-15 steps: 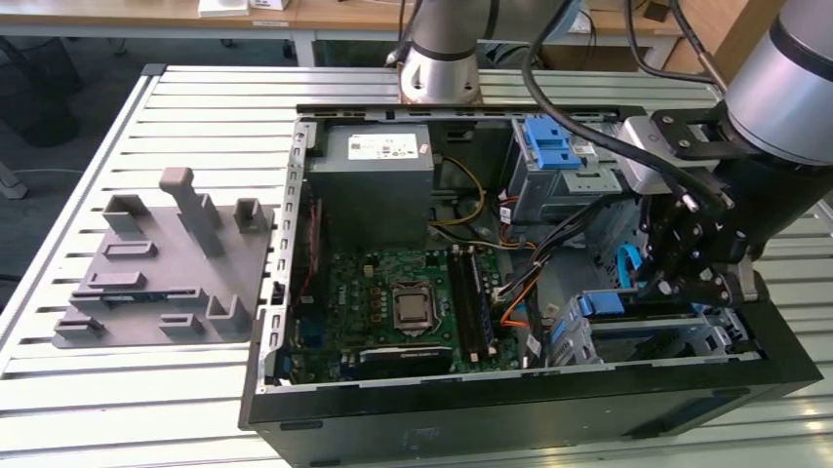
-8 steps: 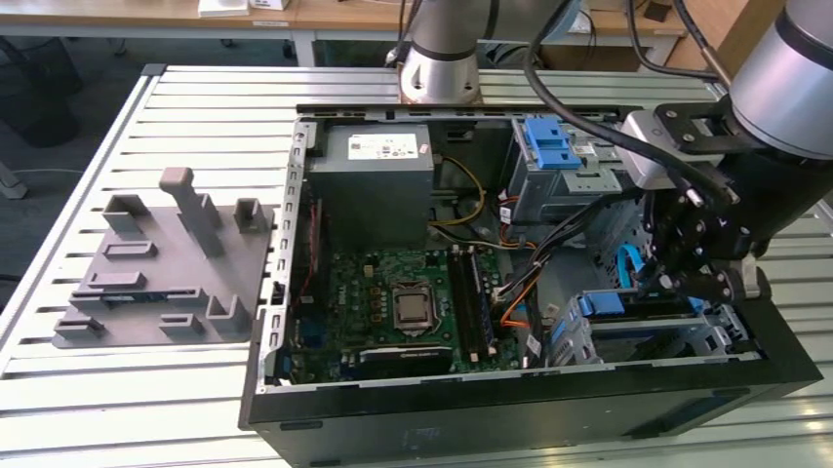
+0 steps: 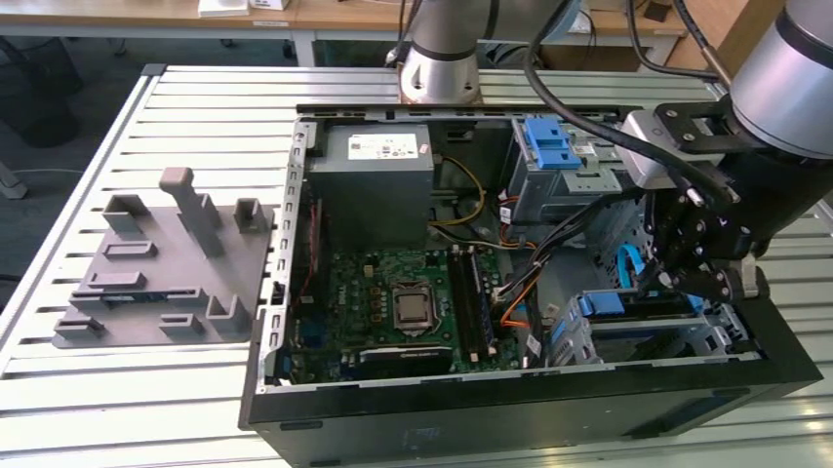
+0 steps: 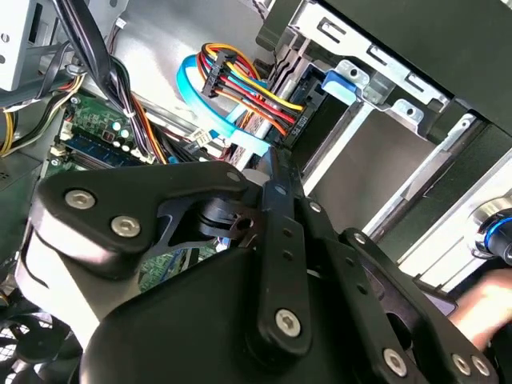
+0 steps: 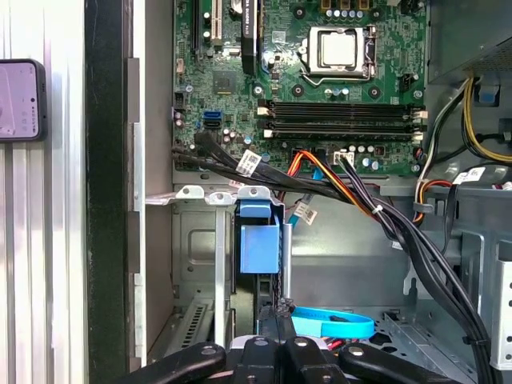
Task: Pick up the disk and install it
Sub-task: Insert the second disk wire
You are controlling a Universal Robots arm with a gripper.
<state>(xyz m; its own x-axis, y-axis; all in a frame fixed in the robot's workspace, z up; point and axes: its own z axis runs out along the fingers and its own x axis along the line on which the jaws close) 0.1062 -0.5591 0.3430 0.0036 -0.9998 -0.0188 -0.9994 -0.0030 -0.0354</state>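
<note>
The disk [image 3: 612, 303] sits edge-up in the drive cage [image 3: 709, 336] at the front corner of the open computer case, on the exterior view's right. Its blue bracket [image 5: 260, 240] shows between the cage rails in the first wrist view. My gripper [image 3: 696, 281] hangs inside the case just above the cage, close to the disk's end. Its fingers [image 5: 280, 346] are pressed together with nothing between them. A blue data cable [image 5: 332, 325] loops right beside the fingertips. A connector with coloured wires [image 4: 292, 120] sits at the cage's end.
The motherboard [image 3: 404, 302] fills the case floor, with a grey power-supply box [image 3: 377, 185] at the back. A second cage with a blue latch [image 3: 553, 146] stands behind my gripper. Black cable bundles [image 5: 384, 216] cross beside the cage. A grey fixture [image 3: 163, 263] lies on the table at the exterior view's left.
</note>
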